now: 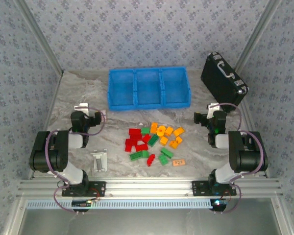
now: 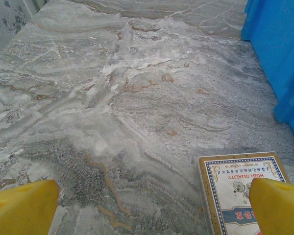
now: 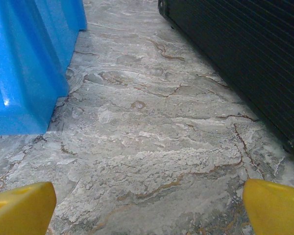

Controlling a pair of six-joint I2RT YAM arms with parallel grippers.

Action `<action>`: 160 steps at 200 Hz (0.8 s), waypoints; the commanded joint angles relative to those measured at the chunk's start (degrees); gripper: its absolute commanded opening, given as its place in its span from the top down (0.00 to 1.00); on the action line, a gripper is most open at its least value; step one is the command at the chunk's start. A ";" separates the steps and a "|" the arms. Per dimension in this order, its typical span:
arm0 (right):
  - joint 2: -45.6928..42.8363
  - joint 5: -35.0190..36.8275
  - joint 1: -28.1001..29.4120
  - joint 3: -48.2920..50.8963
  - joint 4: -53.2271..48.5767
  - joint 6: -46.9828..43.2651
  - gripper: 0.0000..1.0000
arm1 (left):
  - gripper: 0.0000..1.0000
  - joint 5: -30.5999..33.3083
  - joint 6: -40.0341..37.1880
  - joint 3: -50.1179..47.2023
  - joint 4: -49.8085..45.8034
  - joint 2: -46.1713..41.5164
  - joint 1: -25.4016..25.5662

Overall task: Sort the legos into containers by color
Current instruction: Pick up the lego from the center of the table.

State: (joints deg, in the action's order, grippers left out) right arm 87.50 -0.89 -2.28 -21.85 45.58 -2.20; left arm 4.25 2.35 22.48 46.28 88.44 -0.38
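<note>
The left gripper (image 2: 149,208) and right gripper (image 3: 147,208) both stood spread and empty, with the legos (image 1: 154,142) heaped between them (reds toward the left arm, oranges toward the right), on the near side of the blue tray (image 1: 149,104).

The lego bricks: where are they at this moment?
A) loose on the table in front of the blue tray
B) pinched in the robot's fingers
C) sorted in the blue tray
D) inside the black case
A: the top view shows the lego bricks scattered on the marble table, on the near side of the blue tray.
</note>
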 commanded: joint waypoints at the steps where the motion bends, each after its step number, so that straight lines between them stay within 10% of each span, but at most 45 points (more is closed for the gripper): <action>1: -0.40 -0.22 -0.18 -0.84 0.06 0.35 0.01 | 0.00 -1.00 -0.77 1.26 0.12 -0.55 -0.23; 113: -0.71 -0.27 -0.27 -1.26 -0.28 0.44 0.01 | 0.00 -3.70 0.74 2.22 -1.57 -1.58 -2.26; 160: -18.82 -5.26 -0.01 -22.62 -46.14 5.60 0.01 | 0.00 14.45 2.26 18.77 -39.24 -24.94 7.18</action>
State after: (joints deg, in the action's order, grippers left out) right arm 77.67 -2.28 -3.05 -33.63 21.08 -0.54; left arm 11.42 2.85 31.51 24.67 74.48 2.79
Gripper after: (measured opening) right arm 0.988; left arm 0.999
